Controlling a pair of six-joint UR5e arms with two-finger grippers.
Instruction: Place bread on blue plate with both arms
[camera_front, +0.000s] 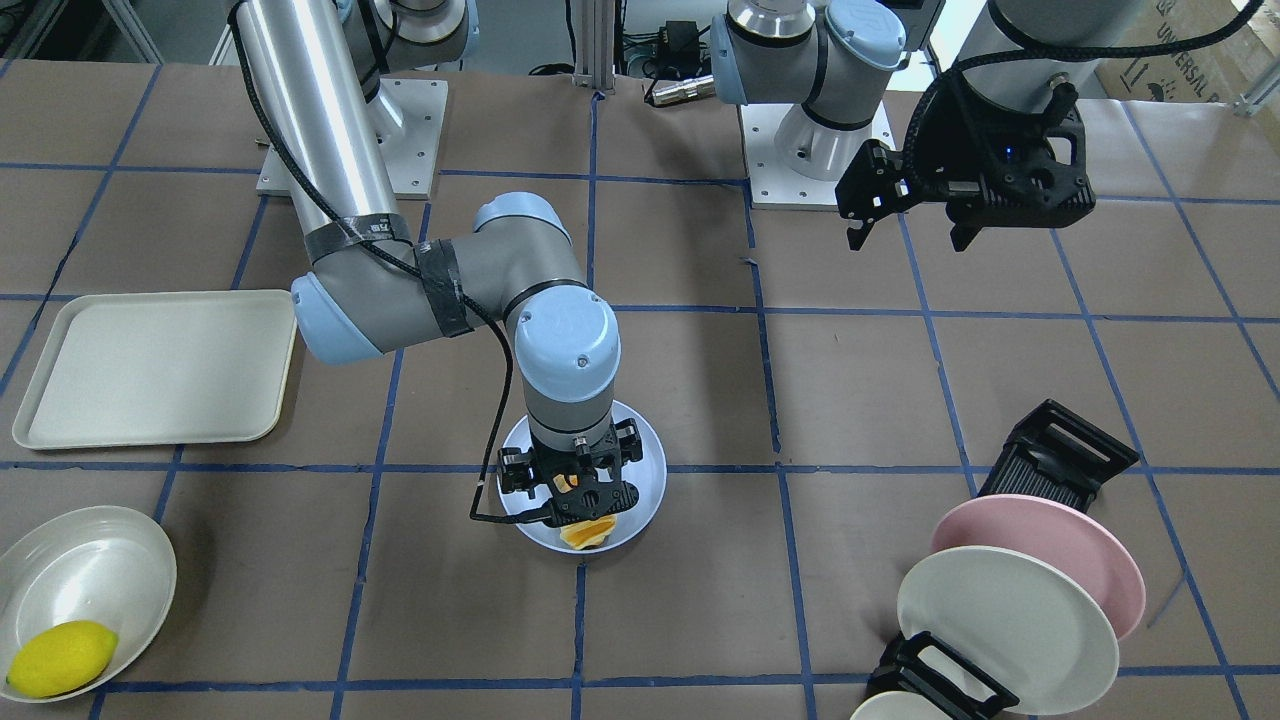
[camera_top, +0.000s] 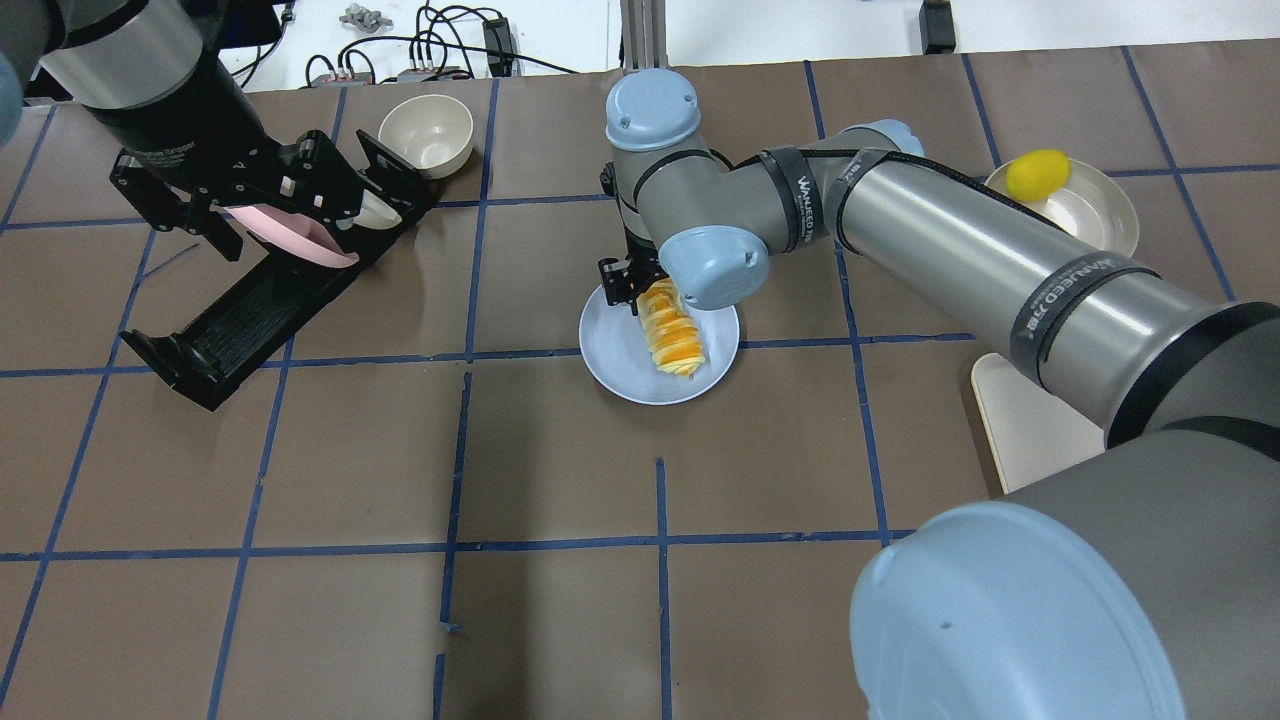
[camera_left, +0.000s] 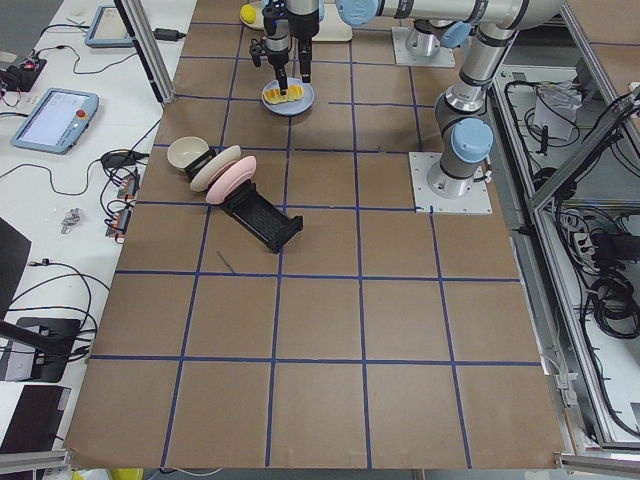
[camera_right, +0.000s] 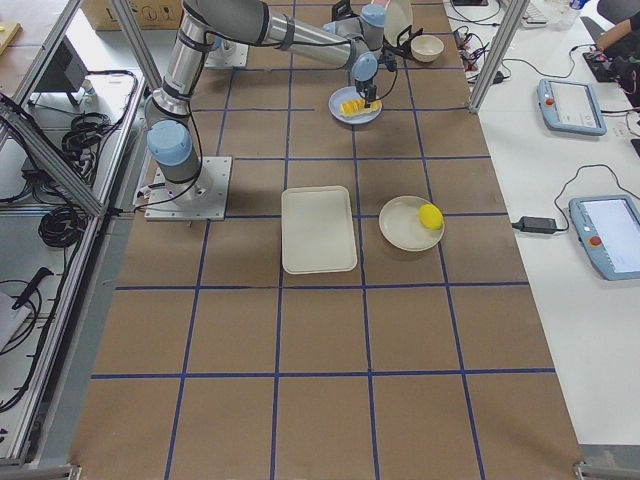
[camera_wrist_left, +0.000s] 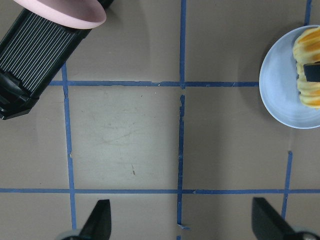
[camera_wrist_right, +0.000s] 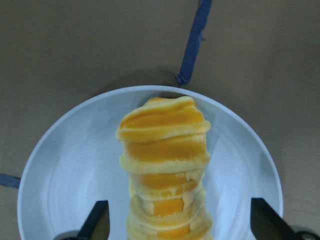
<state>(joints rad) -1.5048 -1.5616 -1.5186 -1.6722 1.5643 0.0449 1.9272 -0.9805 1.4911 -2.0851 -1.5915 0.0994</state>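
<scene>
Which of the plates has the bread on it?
The blue plate, lying flat with the bread across it. The pink plate and the white plate lean empty in the black rack.

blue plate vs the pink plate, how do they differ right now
Pose: the blue plate lies flat on the table; the pink plate stands on edge in the black rack. Load: the blue plate carries the bread; the pink plate holds nothing. Neighbours: the blue plate has no plate beside it; the pink plate is next to a cream-white plate in the rack. Both are round and shallow.
</scene>
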